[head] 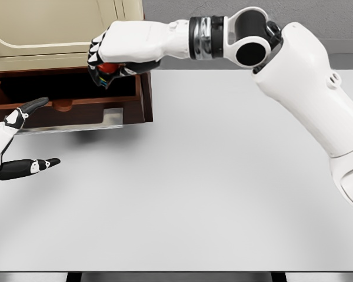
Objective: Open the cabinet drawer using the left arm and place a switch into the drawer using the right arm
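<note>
**drawer open, switch held over it, release still to come**

left hand [20, 141] sits at the desk's left edge, just in front of the drawer, fingers spread wide and holding nothing. its thumb-side finger points up toward the drawer front, the lower black finger lies flat over the white matte desk top [223, 194]. judged as parked after the pull.

dark red-brown wooden drawer [70, 100] is out of the cream cabinet body [53, 35] at the desk's far left corner. front panel faces the camera, with a rounded finger notch in its top edge about mid-front. the inside looks dark and i see nothing lying in it, though the far part is shadowed. so step one, opening, reads as done.

right hand [115, 56] reaches across from the right side, arm stretched over the far edge of the desk, fist curled tight around the small switch with a red top [107, 69]. hand hangs above the drawer's right rear part, near its right wall. switch is still in the grip, above the drawer and not resting in it.

the switch itself: mostly hidden by the fingers. only a red rounded patch shows, plus a tiny bit of green or blue below it. shape and full size can't be told from here.

left to do, as a judgement: lower a bit into the cavity, let the fingers go, pull the arm back clear of the drawer wall. closing isn't asked. roughly two thirds through.
</note>
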Robot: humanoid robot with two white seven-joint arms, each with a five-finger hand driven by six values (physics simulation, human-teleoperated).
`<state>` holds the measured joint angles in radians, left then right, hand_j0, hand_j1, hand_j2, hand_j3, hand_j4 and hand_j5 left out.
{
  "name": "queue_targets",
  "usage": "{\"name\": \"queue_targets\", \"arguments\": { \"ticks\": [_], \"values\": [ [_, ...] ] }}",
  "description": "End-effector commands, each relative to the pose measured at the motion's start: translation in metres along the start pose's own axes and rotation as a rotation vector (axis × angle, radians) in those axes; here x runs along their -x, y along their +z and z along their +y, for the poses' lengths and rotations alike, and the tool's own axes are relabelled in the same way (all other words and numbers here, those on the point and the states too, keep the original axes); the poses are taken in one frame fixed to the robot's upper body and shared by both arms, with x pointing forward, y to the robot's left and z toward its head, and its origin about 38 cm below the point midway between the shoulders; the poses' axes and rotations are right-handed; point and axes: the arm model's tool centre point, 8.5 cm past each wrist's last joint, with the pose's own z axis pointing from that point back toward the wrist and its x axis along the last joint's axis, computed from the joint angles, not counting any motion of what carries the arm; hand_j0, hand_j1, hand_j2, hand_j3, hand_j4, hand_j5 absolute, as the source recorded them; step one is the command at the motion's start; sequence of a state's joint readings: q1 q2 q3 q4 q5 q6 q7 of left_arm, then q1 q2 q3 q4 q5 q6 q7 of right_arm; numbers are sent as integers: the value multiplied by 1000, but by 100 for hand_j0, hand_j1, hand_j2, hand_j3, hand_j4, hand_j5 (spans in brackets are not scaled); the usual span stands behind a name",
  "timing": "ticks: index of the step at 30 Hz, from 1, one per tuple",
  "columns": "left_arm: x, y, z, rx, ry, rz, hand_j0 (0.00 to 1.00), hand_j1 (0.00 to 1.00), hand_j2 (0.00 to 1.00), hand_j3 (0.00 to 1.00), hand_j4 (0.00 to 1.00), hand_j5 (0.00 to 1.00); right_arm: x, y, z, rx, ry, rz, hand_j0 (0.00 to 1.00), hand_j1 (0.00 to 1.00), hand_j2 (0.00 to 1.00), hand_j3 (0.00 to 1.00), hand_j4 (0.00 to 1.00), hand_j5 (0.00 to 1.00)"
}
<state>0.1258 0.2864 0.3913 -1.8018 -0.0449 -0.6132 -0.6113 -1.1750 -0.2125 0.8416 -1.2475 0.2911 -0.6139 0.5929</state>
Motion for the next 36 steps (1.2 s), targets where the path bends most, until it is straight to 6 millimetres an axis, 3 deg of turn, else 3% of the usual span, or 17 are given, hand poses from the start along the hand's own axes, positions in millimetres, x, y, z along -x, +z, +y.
{"name": "queue_targets", "arguments": {
  "ticks": [1, 15, 17, 21, 29, 31, 33, 36],
  "values": [
    [0, 0, 1, -5, 6, -2, 100, 100, 100, 100, 100, 100, 1, -8, 3, -1, -20, -4, 45, 45, 45, 45, 45, 45],
    [0, 0, 1, -5, 6, -2, 100, 100, 100, 100, 100, 100, 8, -21, -1, -19, -29, 11, 48, 48, 48, 48, 48, 48],
    [0, 0, 1, -5, 6, -2, 100, 100, 100, 100, 100, 100, 14, -20, 0, -33, -23, 33, 61, 61, 61, 61, 61, 61],
    [0, 0, 1, -5, 6, -2, 100, 100, 100, 100, 100, 100, 18, -18, 0, -37, -25, 45, 98, 98, 98, 98, 98, 98],
    [0, 0, 1, -5, 6, -2, 100, 100, 100, 100, 100, 100, 17, -18, 0, -36, -22, 44, 100, 100, 100, 100, 100, 100],
    [0, 0, 0, -5, 7, -1, 100, 100, 100, 100, 100, 100, 21, -3, -2, -36, -10, 63, 100, 100, 100, 100, 100, 100],
    [0, 0, 1, -5, 6, -2, 100, 100, 100, 100, 100, 100, 23, 49, -5, -48, 47, 113, 100, 100, 100, 100, 100, 100],
    [0, 0, 1, -5, 6, -2, 100, 100, 100, 100, 100, 100, 19, 114, 10, -84, 62, 174, 100, 100, 100, 100, 100, 100]
  ]
}}
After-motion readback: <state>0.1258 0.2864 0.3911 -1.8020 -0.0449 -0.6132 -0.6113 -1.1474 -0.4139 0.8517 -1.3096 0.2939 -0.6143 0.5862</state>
